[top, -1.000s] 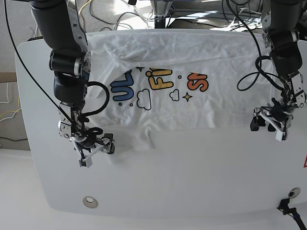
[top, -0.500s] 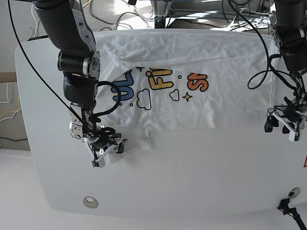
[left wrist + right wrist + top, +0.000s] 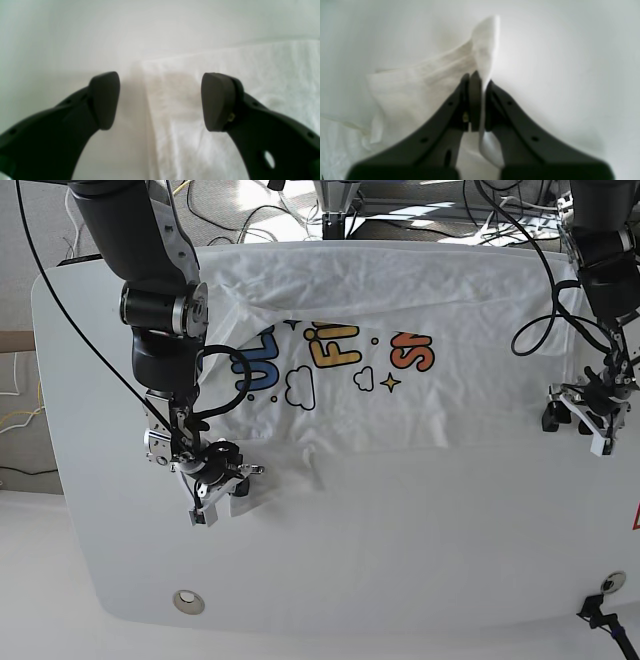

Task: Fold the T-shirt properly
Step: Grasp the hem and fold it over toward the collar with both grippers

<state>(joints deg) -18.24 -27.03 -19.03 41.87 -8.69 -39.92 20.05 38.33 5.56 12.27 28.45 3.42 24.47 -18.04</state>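
Observation:
The white T-shirt (image 3: 400,330) lies spread over the far half of the white table (image 3: 400,560), its coloured print (image 3: 335,360) facing up. At the view's left, my right gripper (image 3: 222,485) is shut on a lower corner of the shirt. In the right wrist view the white cloth (image 3: 420,87) is pinched between the closed jaws of that gripper (image 3: 480,100) and sticks up past them. My left gripper (image 3: 583,420) stands open at the shirt's right edge. In the left wrist view the cloth's edge (image 3: 250,75) runs between its spread fingers (image 3: 161,100).
A round metal fitting (image 3: 187,602) sits in the table near the front left. Cables (image 3: 260,210) lie behind the table's far edge. A black connector (image 3: 600,610) is at the front right corner. The table's curved left edge (image 3: 45,380) is close to the right arm.
My right gripper has slid a little to the right and shut on the shirt's corner. The left gripper has shifted right to the shirt's edge and stays open.

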